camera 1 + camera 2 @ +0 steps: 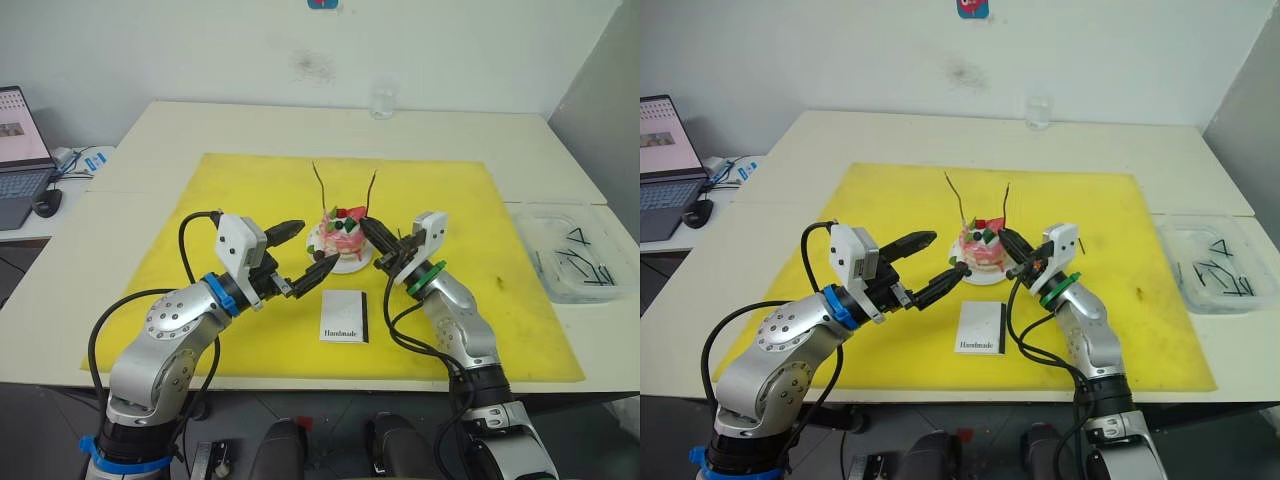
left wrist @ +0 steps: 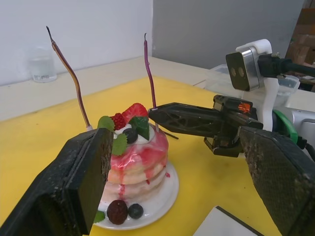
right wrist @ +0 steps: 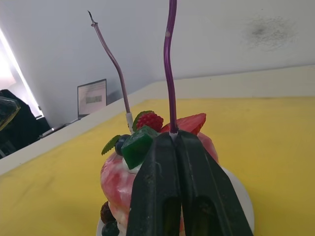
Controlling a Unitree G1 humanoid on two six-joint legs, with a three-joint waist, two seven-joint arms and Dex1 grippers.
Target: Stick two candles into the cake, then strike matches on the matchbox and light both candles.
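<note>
Two candles stand in one cake, at 12 o'clock from one matchbox. One yellow mat covers the table, with one clear cup at 12 o'clock beyond it. One clear tray sits at 3 o'clock and one laptop at 9 o'clock.

Both candles rise from the cake — tall obstacles above it. The right hand crowds its right side, the left hand its near-left. The matchbox lies clear — open mat around it.
</note>
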